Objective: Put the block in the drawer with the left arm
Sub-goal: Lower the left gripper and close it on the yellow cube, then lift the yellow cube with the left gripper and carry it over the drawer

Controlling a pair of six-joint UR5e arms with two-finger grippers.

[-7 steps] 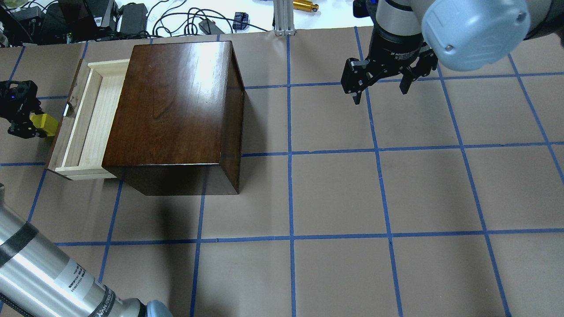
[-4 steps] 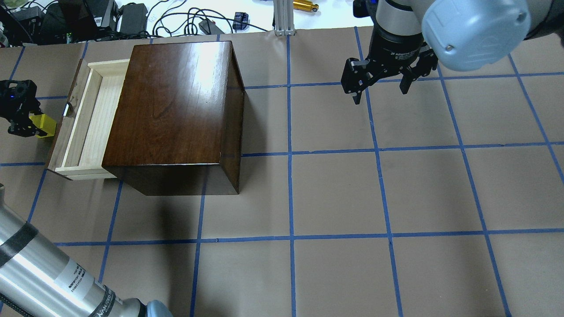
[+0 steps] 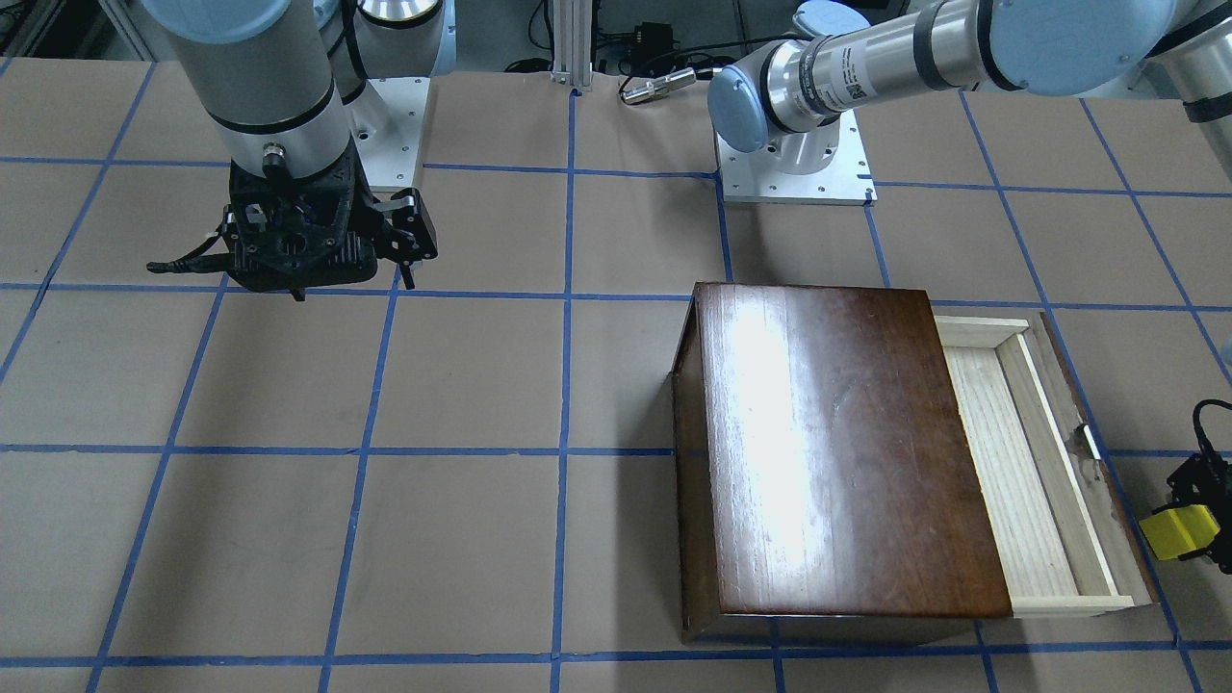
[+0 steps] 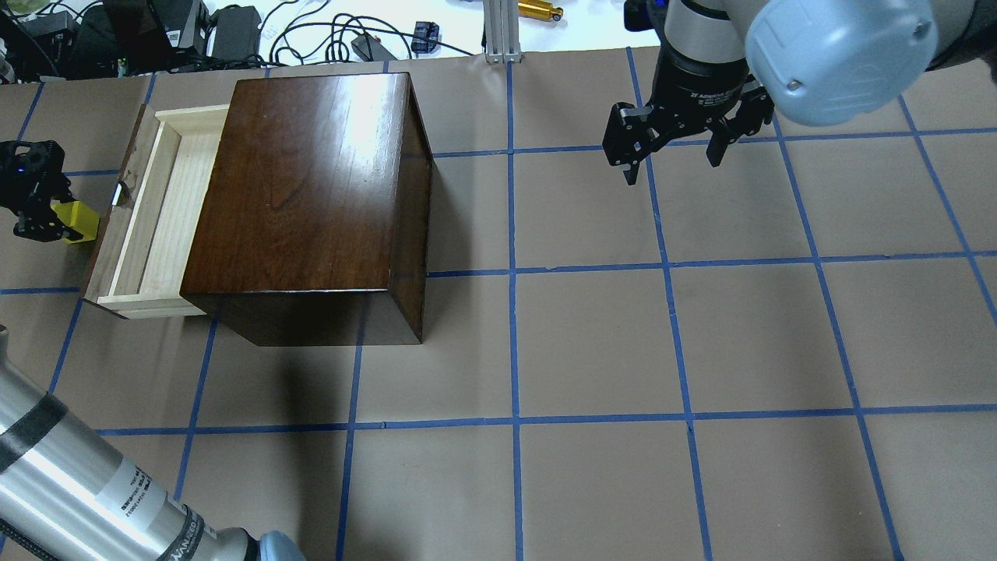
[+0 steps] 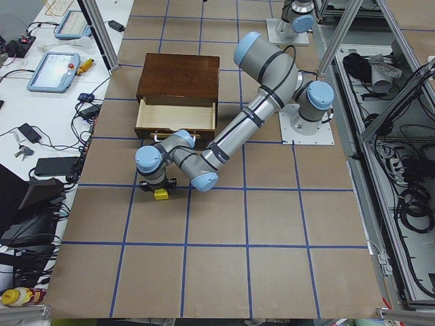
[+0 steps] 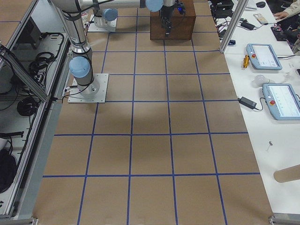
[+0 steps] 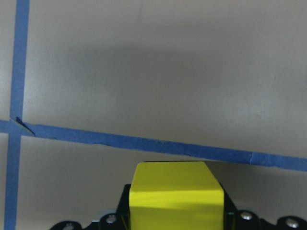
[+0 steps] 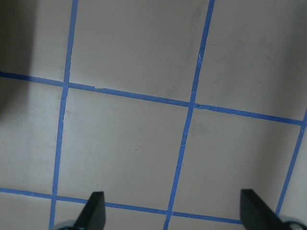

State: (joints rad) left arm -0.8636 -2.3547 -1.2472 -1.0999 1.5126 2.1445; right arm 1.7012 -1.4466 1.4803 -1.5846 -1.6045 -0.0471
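Note:
The yellow block (image 4: 78,221) is held between the fingers of my left gripper (image 4: 48,218), which is shut on it. The block sits just outside the dark front panel of the drawer (image 4: 109,234), over the table paper. It fills the bottom of the left wrist view (image 7: 176,196) and shows in the front view (image 3: 1179,532). The drawer is pulled open from the dark-brown box (image 4: 311,187), and its pale tray (image 3: 1059,462) holds nothing. My right gripper (image 4: 674,160) is open and empty, far to the right of the box.
Blue tape lines grid the brown table paper (image 4: 592,343). Cables and electronics (image 4: 234,31) lie beyond the far edge. My left arm's silver link (image 4: 86,491) crosses the near left corner. Operator pendants (image 6: 265,54) rest on a side bench.
My left gripper has closed on the block. The drawer, the box and the right arm have not moved.

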